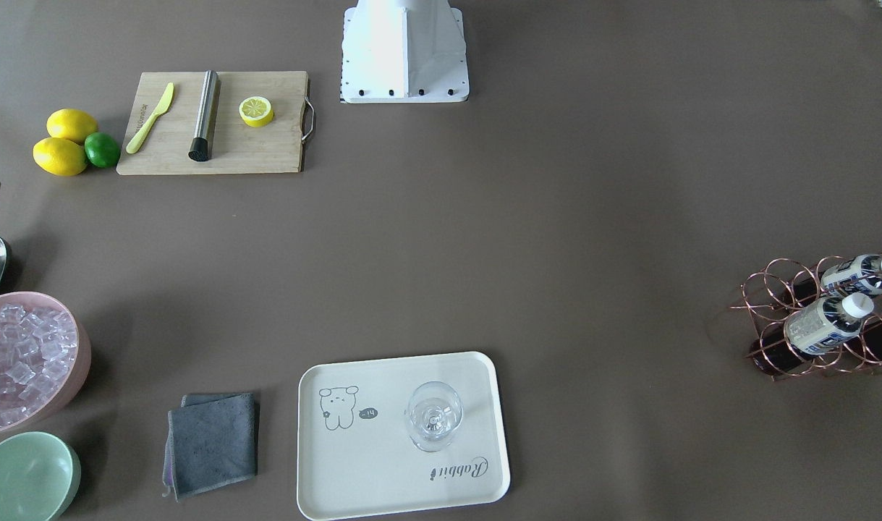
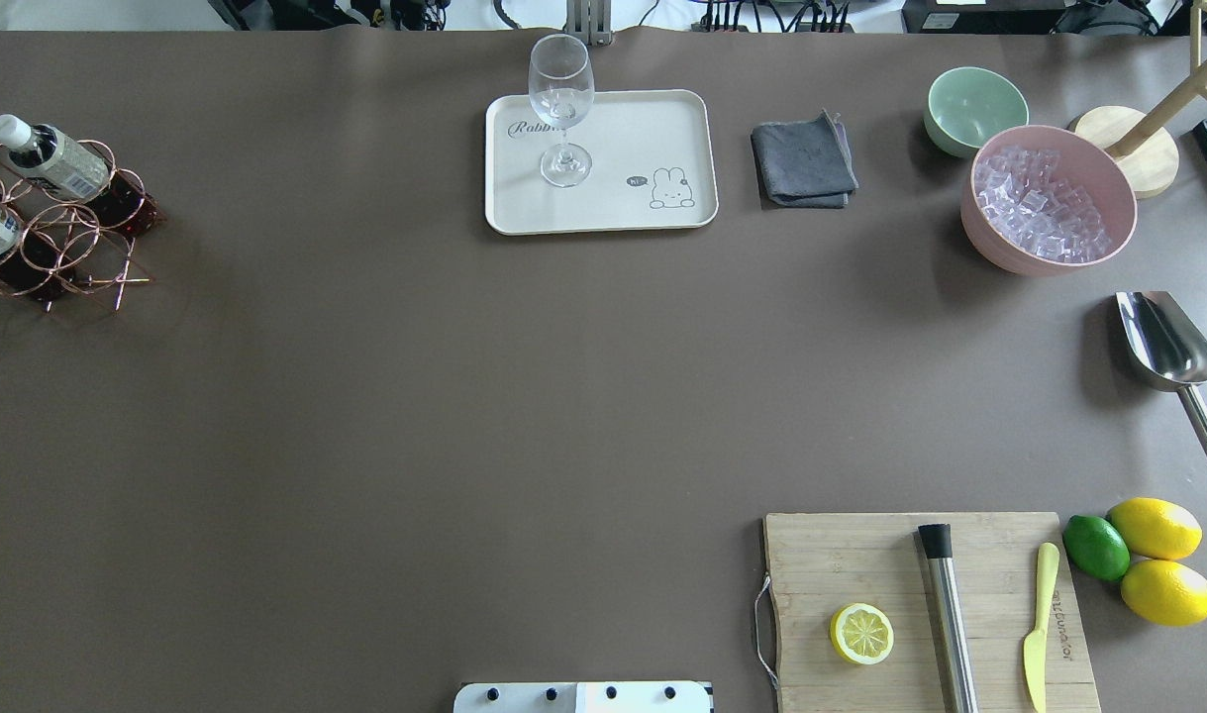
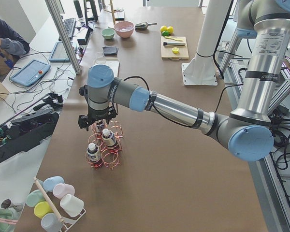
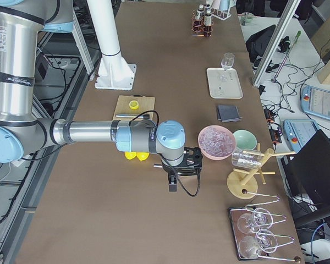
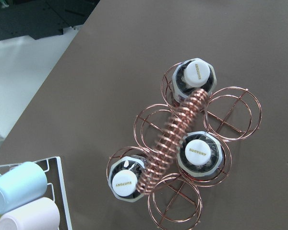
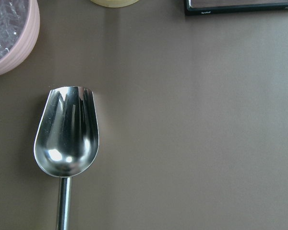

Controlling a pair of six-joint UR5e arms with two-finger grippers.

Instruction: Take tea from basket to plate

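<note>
The copper wire basket [image 1: 781, 289] stands at the table's end on my left side, also in the overhead view [image 2: 58, 248]. It holds three tea bottles with white caps: one [image 5: 198, 73], a second [image 5: 201, 152], a third [image 5: 124, 181]; two show from the front [image 1: 820, 324]. My left gripper [image 3: 97, 123] hovers just above the basket's coiled handle [image 5: 177, 129]; it is open. The cream plate [image 1: 383, 463] lies at the far edge, with a clear glass [image 1: 433, 416] on it. My right gripper [image 4: 176, 173] hangs over a metal scoop [image 6: 67, 132]; it is open.
A pink bowl of ice [image 2: 1049, 198], a mint-green bowl [image 2: 974, 109] and a grey cloth [image 2: 803, 160] sit right of the plate. A cutting board [image 2: 860, 564] with a lemon half, muddler and knife lies near my base, lemons and a lime [image 2: 1096, 547] beside it. A cup rack [image 5: 19, 196] stands by the basket.
</note>
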